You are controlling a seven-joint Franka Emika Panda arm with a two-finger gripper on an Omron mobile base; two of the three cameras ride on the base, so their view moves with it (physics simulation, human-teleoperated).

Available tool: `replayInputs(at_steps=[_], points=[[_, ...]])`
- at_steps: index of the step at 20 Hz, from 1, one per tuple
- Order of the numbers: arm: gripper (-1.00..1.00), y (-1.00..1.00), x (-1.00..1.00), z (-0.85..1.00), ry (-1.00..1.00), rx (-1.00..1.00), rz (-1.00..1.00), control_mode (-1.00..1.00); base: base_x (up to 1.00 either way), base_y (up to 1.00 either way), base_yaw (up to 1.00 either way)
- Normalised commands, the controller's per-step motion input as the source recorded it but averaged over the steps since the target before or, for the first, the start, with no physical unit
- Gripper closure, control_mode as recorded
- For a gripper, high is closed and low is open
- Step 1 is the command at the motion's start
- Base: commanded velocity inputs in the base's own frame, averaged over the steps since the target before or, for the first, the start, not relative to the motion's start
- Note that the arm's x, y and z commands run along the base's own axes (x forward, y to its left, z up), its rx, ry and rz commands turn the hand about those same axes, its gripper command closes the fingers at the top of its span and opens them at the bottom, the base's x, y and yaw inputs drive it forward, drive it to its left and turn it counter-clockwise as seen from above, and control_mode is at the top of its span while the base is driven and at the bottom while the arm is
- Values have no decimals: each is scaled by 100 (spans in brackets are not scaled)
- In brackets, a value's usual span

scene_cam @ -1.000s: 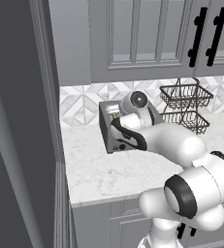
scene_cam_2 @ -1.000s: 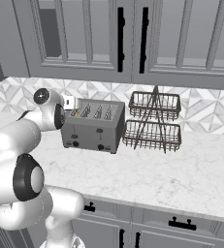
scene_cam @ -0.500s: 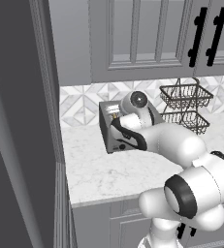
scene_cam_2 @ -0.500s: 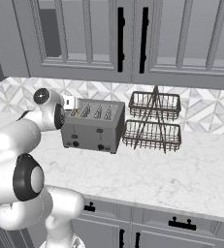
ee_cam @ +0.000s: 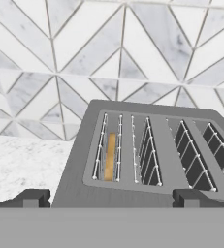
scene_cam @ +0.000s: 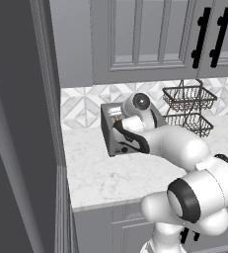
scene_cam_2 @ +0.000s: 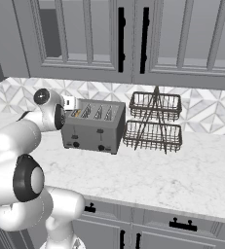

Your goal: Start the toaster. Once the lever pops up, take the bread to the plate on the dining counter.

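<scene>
The grey four-slot toaster [scene_cam_2: 92, 127] [scene_cam: 114, 136] stands on the marble worktop against the tiled wall, with small black levers and knobs on its front face. The bread [ee_cam: 110, 156] sits deep in the leftmost slot, only its golden-tan top edge showing; it appears as a tan sliver [scene_cam_2: 76, 113] from the right base. My gripper [ee_cam: 111, 198] hovers just above the toaster's [ee_cam: 157, 160] near top edge, open, its fingertips [ee_cam: 33, 197] far apart with nothing between them. The plate and the dining counter are out of view.
A two-tier black wire basket rack [scene_cam_2: 154, 121] [scene_cam: 187, 108] stands right of the toaster. Grey wall cabinets [scene_cam_2: 133, 39] hang low overhead. A tall dark panel [scene_cam: 17, 148] bounds the worktop [scene_cam_2: 158, 170] on the left.
</scene>
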Motion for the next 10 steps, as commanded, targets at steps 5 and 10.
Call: replayInputs(at_steps=[5, 10], points=[[-100, 0, 0, 0, 0, 0, 0, -100, 0, 0, 0], [-100, 0, 0, 0, 0, 0, 0, -100, 0, 0, 0]])
